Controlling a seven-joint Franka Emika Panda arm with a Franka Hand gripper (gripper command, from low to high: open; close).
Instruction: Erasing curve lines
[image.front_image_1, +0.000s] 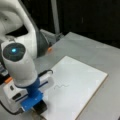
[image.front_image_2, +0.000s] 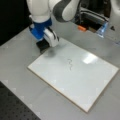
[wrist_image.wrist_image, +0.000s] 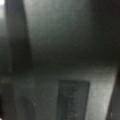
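White and rectangular, the flat board (image.front_image_1: 80, 85) lies on the grey table (image.front_image_1: 82, 45) in both front views. Its short thin dark squiggle of curve lines (image.front_image_1: 61, 86) sits near the board's middle, unerased, also seen in a front view (image.front_image_2: 70, 64). The robot's gripper (image.front_image_2: 43, 45), below a blue mount, hangs at the board's corner toward a front view's left, with a black rectangular eraser block (image.front_image_1: 40, 107) under it at the board's edge. Whether its jaws clamp the block cannot be told. The blurred wrist view shows only a dark rectangle (wrist_image.wrist_image: 73, 98) on pale grey.
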